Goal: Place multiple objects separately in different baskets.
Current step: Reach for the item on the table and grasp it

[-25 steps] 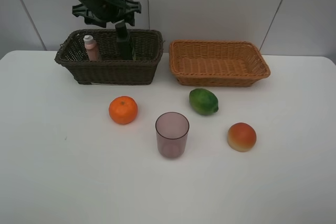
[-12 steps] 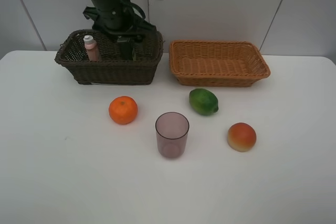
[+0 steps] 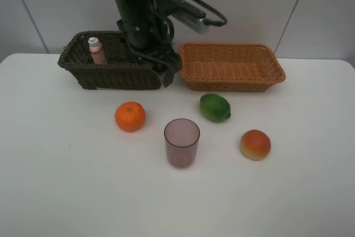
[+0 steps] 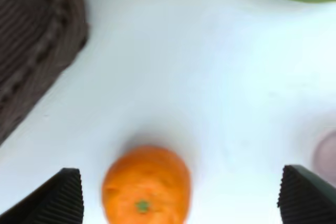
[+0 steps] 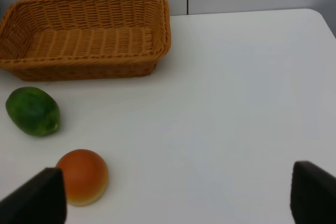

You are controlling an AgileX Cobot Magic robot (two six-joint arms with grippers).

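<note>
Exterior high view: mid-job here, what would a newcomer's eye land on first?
The black left arm looms over the right end of the dark brown basket, while a pink bottle stands upright at the left end. Beside it, the orange-tan basket shows nothing inside. In front, on the white table, sit an orange, a green fruit, a purple cup and a peach-like fruit, all apart.

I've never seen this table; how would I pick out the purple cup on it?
On the white table, find the dark brown basket and the tan basket at the back. In front of them the purple cup stands between the orange and the red-orange fruit. It alone is see-through and open-topped; its neighbours are round, solid fruit.
</note>
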